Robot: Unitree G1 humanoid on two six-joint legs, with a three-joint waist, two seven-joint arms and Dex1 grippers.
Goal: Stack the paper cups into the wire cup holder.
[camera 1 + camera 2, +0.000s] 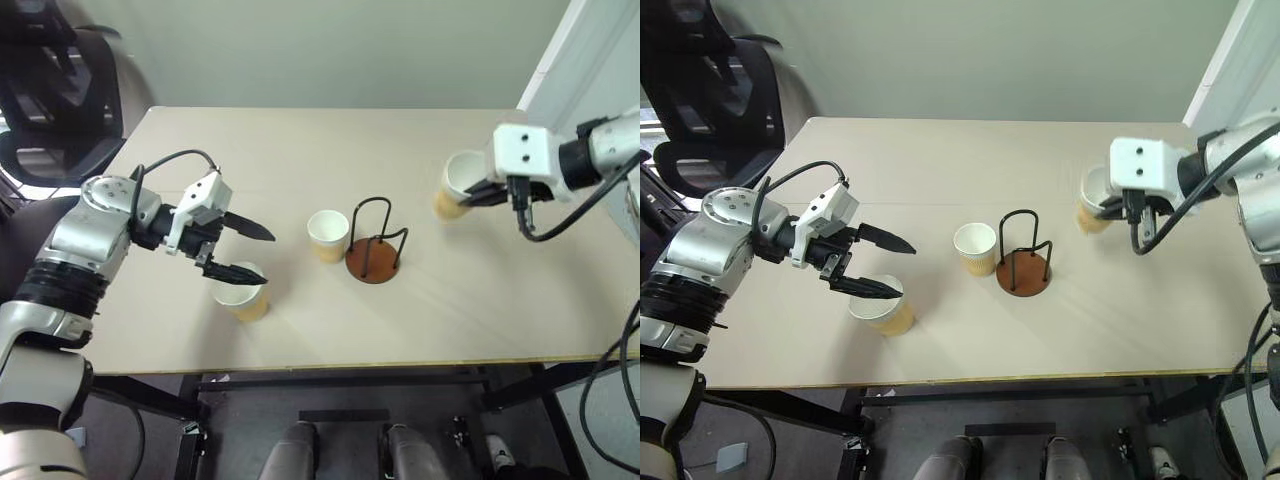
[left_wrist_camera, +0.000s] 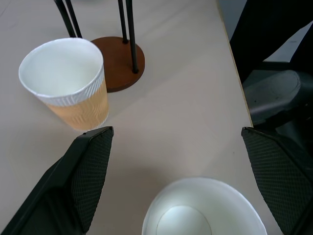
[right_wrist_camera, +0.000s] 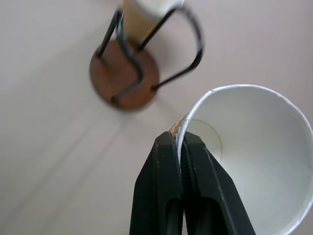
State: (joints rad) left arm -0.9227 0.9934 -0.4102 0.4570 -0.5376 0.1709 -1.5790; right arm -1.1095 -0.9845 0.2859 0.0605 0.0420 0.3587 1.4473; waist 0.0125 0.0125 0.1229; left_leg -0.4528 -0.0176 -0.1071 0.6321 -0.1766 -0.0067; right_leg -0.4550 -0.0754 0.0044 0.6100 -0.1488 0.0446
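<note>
On the table (image 1: 300,140), near the front edge at the left, 1 cup (image 1: 243,298) stands beneath the left claw (image 1: 252,252), whose fingers are spread wide and touch nothing. A 2nd cup (image 1: 328,235) sits mid-table, just beside the empty holder (image 1: 374,243). Toward the right edge, a 3rd cup (image 1: 458,186) is held raised, its rim pinched in the shut right claw (image 3: 180,147). Carrying appears underway; next, that cup must be lined up over the holder and lowered between the wires.

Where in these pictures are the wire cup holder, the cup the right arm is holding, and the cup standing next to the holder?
wire cup holder (image 1: 373,268): left eye view, its brown base disc.
held cup (image 3: 254,152): right wrist view, its white inside wall.
cup beside the holder (image 1: 328,236): left eye view, its side wall.
</note>
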